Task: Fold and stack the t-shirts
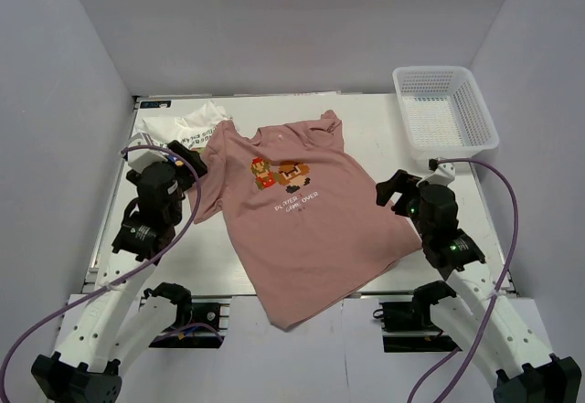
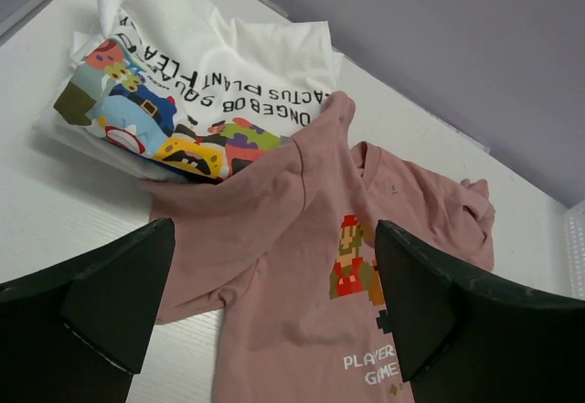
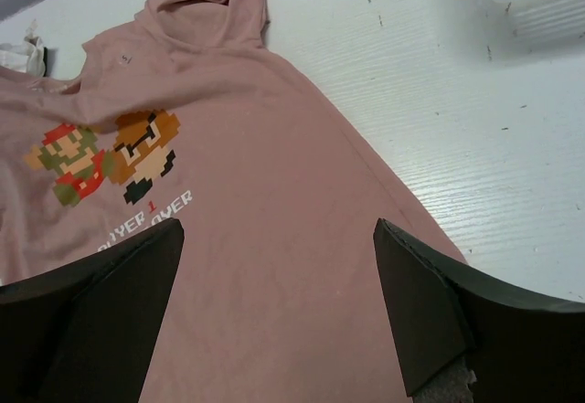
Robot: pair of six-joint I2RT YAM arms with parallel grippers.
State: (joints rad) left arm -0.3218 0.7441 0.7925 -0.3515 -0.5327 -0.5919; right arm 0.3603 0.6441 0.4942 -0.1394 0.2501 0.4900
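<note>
**PINK TEE LIES FLAT, UNFOLDED; BOTH ARMS POISED, HOLDING NOTHING**

The dusty-pink tee is spread print-up and askew across the middle of the table. Its collar points to the far edge and its lower hem corner appears to hang over the near one. No fold shows in it.

The white tee sits in the far-left corner, bunched into a rough bundle w/ cartoon print and dark lettering facing up. Whether that counts as a proper fold can't be judged from these views. The pink tee's sleeve touches its near edge and looks to overlap it.

The left gripper hovers by that sleeve, jaws spread wide w/ nothing between them. The wrist view shows only cloth below. The right gripper is near the shirt's opposite side, also wide apart and empty, w/ pink fabric under it and bare table to the right. The white mesh basket stands in the far-right corner, well apart from both shirts.

Progress, as a judgement: early. The pink tee has all its folds left, the white one prob. needs tidying, and no stack exists. Each arm looks placed to take a side of the pink tee.
</note>
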